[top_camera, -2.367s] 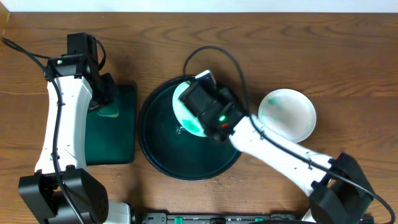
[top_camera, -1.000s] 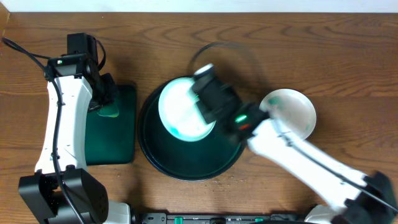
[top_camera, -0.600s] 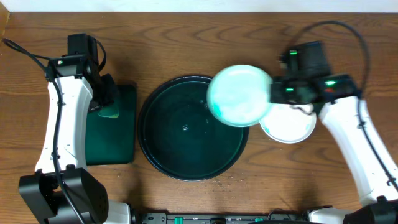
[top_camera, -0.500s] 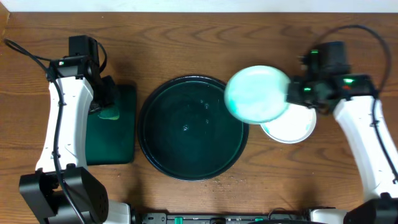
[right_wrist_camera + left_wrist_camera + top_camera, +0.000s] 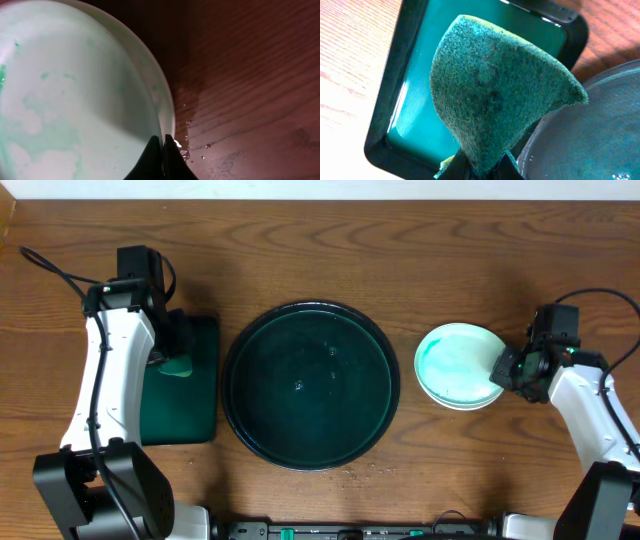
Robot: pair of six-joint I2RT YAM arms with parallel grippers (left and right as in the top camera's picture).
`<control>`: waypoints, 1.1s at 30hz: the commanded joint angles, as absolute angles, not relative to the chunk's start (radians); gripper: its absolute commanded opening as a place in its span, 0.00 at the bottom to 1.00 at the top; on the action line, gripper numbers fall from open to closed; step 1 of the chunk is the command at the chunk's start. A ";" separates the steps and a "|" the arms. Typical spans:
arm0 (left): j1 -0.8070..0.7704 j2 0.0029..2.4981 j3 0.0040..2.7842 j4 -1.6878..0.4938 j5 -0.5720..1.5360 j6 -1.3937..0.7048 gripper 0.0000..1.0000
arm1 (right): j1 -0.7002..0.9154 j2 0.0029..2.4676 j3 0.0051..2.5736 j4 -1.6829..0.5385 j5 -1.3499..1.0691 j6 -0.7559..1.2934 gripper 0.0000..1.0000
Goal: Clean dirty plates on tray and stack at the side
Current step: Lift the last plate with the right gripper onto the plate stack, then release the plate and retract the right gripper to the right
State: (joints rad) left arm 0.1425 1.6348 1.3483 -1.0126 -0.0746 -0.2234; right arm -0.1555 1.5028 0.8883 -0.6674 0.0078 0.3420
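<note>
The large round black-green tray (image 5: 310, 385) lies at the table's middle with no plate on it; its rim shows in the left wrist view (image 5: 600, 125). Right of it, a white plate with teal smears (image 5: 455, 363) lies on top of another white plate (image 5: 462, 405). My right gripper (image 5: 508, 367) is shut on the top plate's right rim (image 5: 75, 100). My left gripper (image 5: 172, 355) is shut on a green sponge (image 5: 495, 95) over the small rectangular dark-green tray (image 5: 180, 405). A third plate is not in view.
Water drops lie on the wood beside the plates (image 5: 197, 145). The rectangular tray (image 5: 400, 130) has a bare green floor and stands close against the round tray's left side. Cables trail from both arms.
My right gripper has carried the smeared plate from the round tray to the right and lowered it onto the plate lying there. The left arm has barely moved.
</note>
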 commanded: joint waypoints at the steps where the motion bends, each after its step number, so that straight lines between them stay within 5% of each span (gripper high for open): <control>1: 0.167 1.644 1.310 -0.993 -0.091 -0.191 0.07 | -0.159 1.491 0.877 -0.654 0.033 0.346 0.23; 5: 0.202 1.644 1.274 -0.973 -0.090 -0.191 0.07 | -0.158 1.490 0.917 -0.699 0.011 0.339 0.38; 13: 0.222 1.646 1.169 -0.803 -0.002 0.012 0.08 | -0.138 1.484 1.120 -0.880 -0.035 0.282 0.45; 19: 0.226 1.647 1.113 -0.749 -0.011 0.022 0.37 | -0.117 1.479 1.200 -0.955 -0.036 0.284 0.50; 22: 0.226 1.643 1.116 -0.750 -0.039 0.019 0.65 | -0.117 1.476 1.254 -1.014 -0.053 0.283 0.50; 33: 0.223 1.436 1.253 -0.879 0.172 -0.112 0.72 | -0.116 1.357 1.494 -1.206 -0.096 0.260 0.55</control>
